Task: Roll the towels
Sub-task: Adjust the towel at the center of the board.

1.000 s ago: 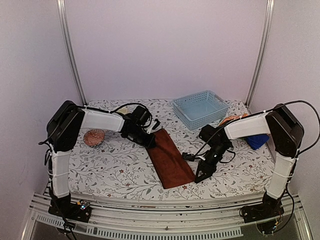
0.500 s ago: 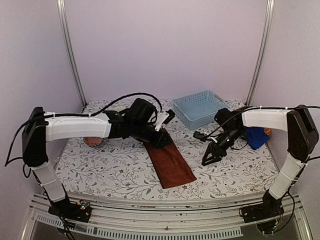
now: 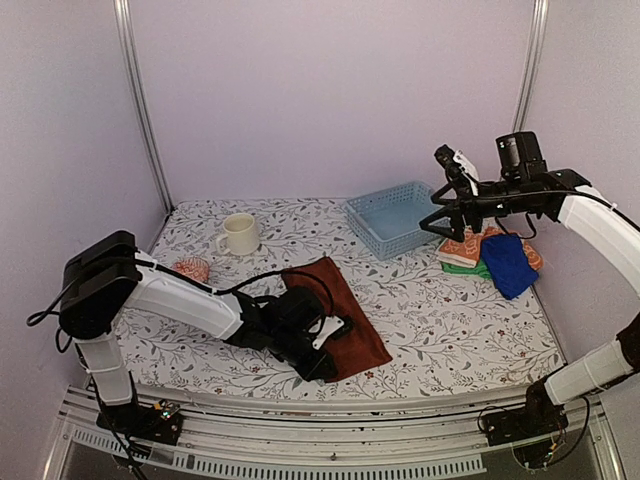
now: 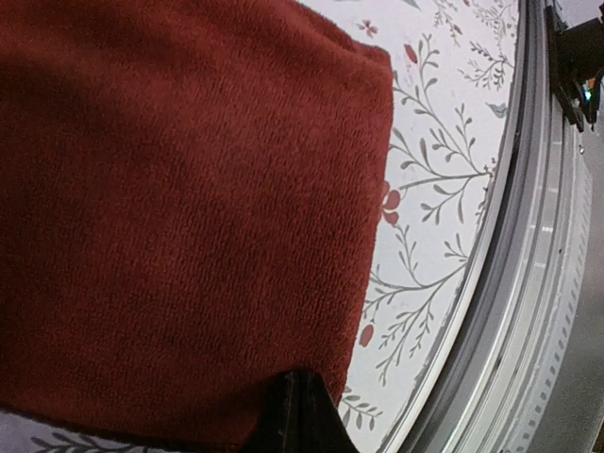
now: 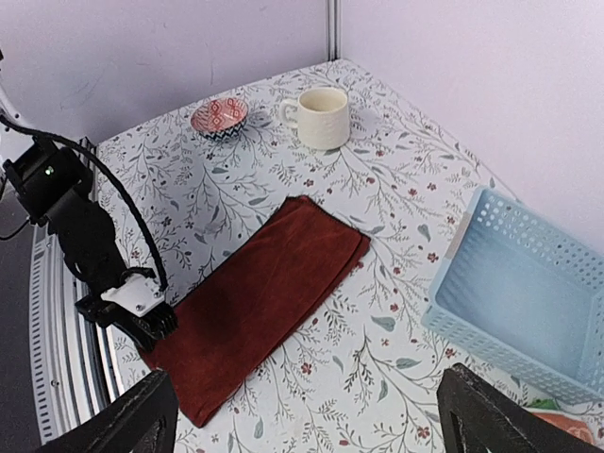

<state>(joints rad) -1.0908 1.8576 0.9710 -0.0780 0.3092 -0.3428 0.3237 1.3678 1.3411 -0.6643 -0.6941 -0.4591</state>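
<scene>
— Swinging the left gripper from the far end of the brown towel round to its near end, and lifting the right gripper high over to the far right, by the basket.

— Gripping anything on the left?

— Keeping jaws pressed together, tips touching the near hem. Pinching cloth or only resting on it, cannot tell.

— Why sitting at that end?

— Probably setting up to roll from the near hem toward the far one, with the flat length lying ahead.

— And on the right?

— Standing jaws wide, carrying nothing. Likely staying clear so as not to be crowding the roll.

— Lying where, that towel?

— Lying flat and unrolled mid-table, running near-right to far-left, touching nothing else but the left gripper.

— Waiting on others?

— Leaving the blue towel on the right, draped over the orange and green ones, all still unrolled.
</scene>
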